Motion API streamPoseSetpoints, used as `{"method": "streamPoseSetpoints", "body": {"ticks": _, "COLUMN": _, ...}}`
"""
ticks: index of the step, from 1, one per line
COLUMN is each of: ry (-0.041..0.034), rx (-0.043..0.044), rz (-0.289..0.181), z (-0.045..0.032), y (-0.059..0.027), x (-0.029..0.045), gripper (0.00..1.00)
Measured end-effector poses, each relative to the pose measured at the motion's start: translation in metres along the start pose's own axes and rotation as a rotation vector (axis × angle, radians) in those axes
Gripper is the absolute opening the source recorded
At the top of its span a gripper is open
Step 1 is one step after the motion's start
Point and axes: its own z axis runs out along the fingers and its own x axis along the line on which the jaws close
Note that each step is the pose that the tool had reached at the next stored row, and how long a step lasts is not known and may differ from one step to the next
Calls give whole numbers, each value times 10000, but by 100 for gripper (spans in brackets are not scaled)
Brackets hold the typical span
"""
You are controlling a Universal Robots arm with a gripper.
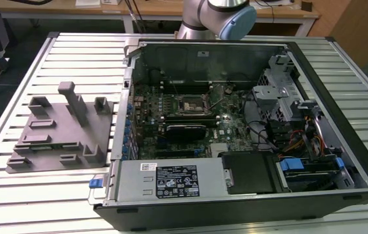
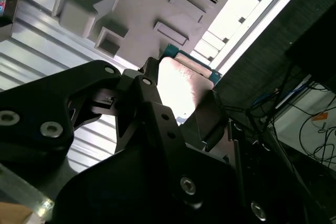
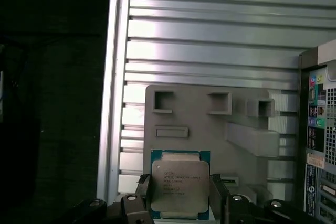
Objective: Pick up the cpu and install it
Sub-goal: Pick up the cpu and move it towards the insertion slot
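The cpu [image 3: 180,184] is a thin square chip with a pale silver top and a green edge. It sits clamped between the two dark fingers [image 3: 217,196] of my gripper [image 3: 180,198], which is shut on it. In the second wrist view the cpu [image 2: 184,82] gleams between the fingers [image 2: 206,121] of the gripper [image 2: 176,103]. It hangs well above the grey fixture [image 3: 210,124], apart from it. The dark square socket [image 1: 191,104] lies on the motherboard inside the open computer case [image 1: 359,161].
The grey fixture [image 1: 60,141] with upright blocks lies on the slatted metal table [image 1: 14,200] at the exterior view's left of the case. The arm's base [image 1: 213,14] rises behind the case. A drive cage [image 1: 278,97], cables and the power supply [image 1: 171,180] crowd the case.
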Motion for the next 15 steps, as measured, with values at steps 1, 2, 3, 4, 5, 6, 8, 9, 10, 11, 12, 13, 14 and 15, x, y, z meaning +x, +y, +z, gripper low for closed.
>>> {"method": "streamPoseSetpoints", "body": {"ticks": 1, "ry": 0, "rx": -4, "rz": 0, "z": -1, "y": 0, "x": -12, "gripper": 53}}
{"method": "streamPoseSetpoints", "body": {"ticks": 2, "ry": -1, "rx": -9, "rz": 0, "z": -2, "y": 0, "x": -22, "gripper": 53}}
{"method": "streamPoseSetpoints", "body": {"ticks": 3, "ry": -2, "rx": -14, "rz": 0, "z": -3, "y": -1, "x": -30, "gripper": 53}}
{"method": "streamPoseSetpoints", "body": {"ticks": 4, "ry": -1, "rx": -19, "rz": 0, "z": -4, "y": -1, "x": -37, "gripper": 53}}
{"method": "streamPoseSetpoints", "body": {"ticks": 5, "ry": -2, "rx": -24, "rz": 0, "z": -5, "y": -1, "x": -45, "gripper": 53}}
{"method": "streamPoseSetpoints", "body": {"ticks": 6, "ry": -2, "rx": -28, "rz": 0, "z": -6, "y": -1, "x": -52, "gripper": 53}}
{"method": "streamPoseSetpoints", "body": {"ticks": 8, "ry": -2, "rx": -32, "rz": 0, "z": -8, "y": -1, "x": -70, "gripper": 53}}
{"method": "streamPoseSetpoints", "body": {"ticks": 9, "ry": -3, "rx": -35, "rz": 0, "z": -8, "y": -1, "x": -81, "gripper": 53}}
{"method": "streamPoseSetpoints", "body": {"ticks": 10, "ry": -2, "rx": -37, "rz": 0, "z": -9, "y": -1, "x": -92, "gripper": 53}}
{"method": "streamPoseSetpoints", "body": {"ticks": 11, "ry": -3, "rx": -40, "rz": 0, "z": -9, "y": -1, "x": -105, "gripper": 53}}
{"method": "streamPoseSetpoints", "body": {"ticks": 12, "ry": -3, "rx": -42, "rz": 0, "z": -10, "y": -2, "x": -115, "gripper": 53}}
{"method": "streamPoseSetpoints", "body": {"ticks": 13, "ry": -2, "rx": -44, "rz": 0, "z": -10, "y": -2, "x": -124, "gripper": 53}}
{"method": "streamPoseSetpoints", "body": {"ticks": 14, "ry": -2, "rx": -45, "rz": 0, "z": -11, "y": -2, "x": -131, "gripper": 53}}
{"method": "streamPoseSetpoints", "body": {"ticks": 15, "ry": -3, "rx": -47, "rz": 1, "z": -10, "y": -1, "x": -136, "gripper": 53}}
